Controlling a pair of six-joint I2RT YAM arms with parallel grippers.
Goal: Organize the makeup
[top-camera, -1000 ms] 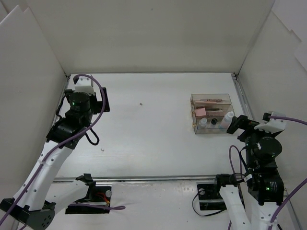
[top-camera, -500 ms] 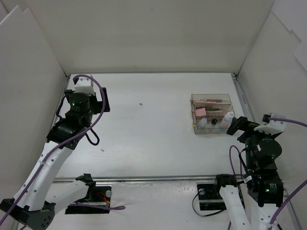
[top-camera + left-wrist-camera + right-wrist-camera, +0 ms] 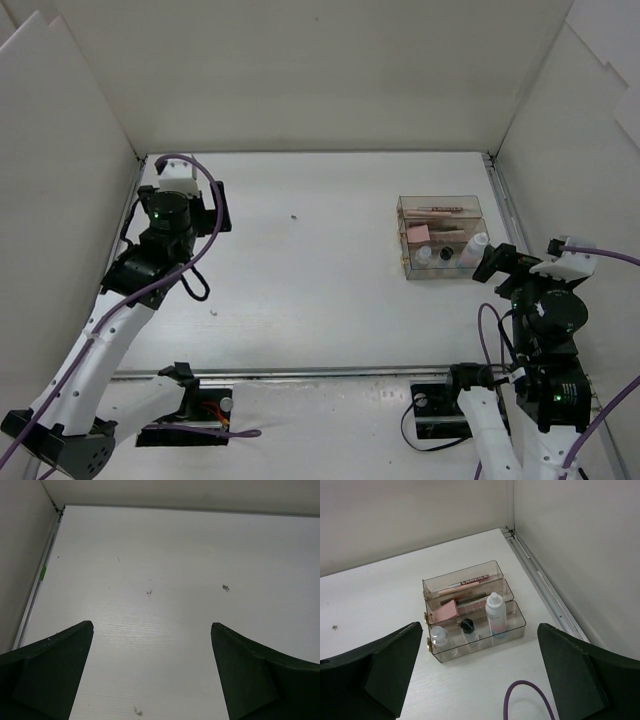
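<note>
- Against the earlier overhead views almost nothing has changed: the clear tiered box (image 3: 475,648) sits on the same patch of the worktop (image 3: 320,280), and everything in it lies as before.
- The left arm has shifted a touch. Its wrist is slightly nearer the box and its forearm is angled a little differently.
- The right arm has barely moved. Its white wrist piece sits in much the same spot in the overhead view.
- The left arm reaches up from its base along the side wall, elbow bent. The left end effector (image 3: 151,630) is well apart from the box, off to the box's left.
- Its fingers are spread wide with nothing between them, only bare worktop below.
- The right arm stands folded and fairly upright over its base. The right end effector (image 3: 480,625) is near the box's near right corner, pointing towards the box.
- Its fingers also stand wide apart and hold nothing.
- All the makeup in view is inside the box, none on the worktop around it.
- In the tier nearest the right arm stand a small clear bottle (image 3: 438,635), a black-topped jar (image 3: 467,626) and a taller white-capped bottle (image 3: 496,614), side by side.
- In the middle tier a pink square (image 3: 445,611) leans at the left end, with a brownish palette (image 3: 472,608) beside it.
- In the far tier lies a pale stick with red lettering (image 3: 470,581), flat along its length.
- A purple cable (image 3: 525,695) loops on the near side of the box, apart from it.
</note>
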